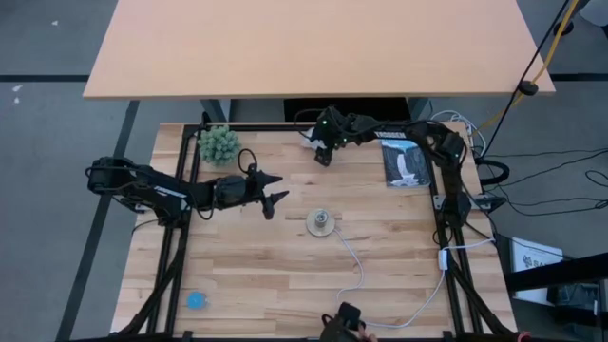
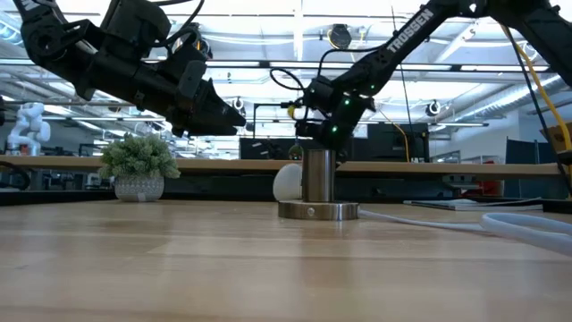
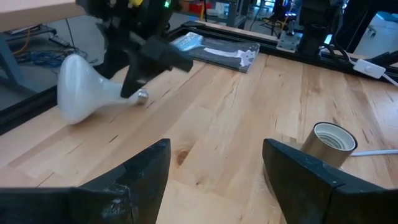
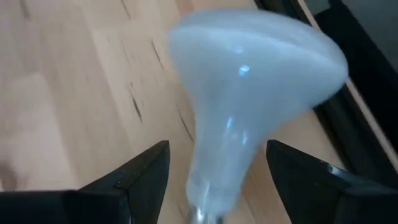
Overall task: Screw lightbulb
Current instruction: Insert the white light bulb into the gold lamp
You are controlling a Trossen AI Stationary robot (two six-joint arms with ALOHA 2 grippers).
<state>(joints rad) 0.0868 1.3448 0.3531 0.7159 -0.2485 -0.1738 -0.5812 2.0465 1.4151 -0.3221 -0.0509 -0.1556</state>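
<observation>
High view first: the right gripper (image 1: 324,152) is reaching across to the far edge of the pale wooden slatted table (image 1: 285,275), between the small green potted plant (image 1: 218,144) and the dark printed sheet, and the left gripper (image 1: 275,192) hangs over the middle of the table, near the round silvery socket disc with its white cord (image 1: 322,223). From the right wrist view the white frosted lightbulb (image 4: 249,81) fills the picture, lying on the wood with its narrow neck pointing between the two dark fingers (image 4: 134,177); those fingers stand spread wide on either side of the neck and are not pressing it. Left wrist view shows the same bulb lying on its side, globe toward the table's black edge rail, greyish tip just under the right gripper. The left gripper's own fingers are spread apart too, holding nothing, with the socket's brass-coloured collar off to one side of them. Low view: the socket stands upright on its disc, the bulb peeking out white behind it. A dark printed sheet (image 1: 407,163) lies flat near the right arm's base.
</observation>
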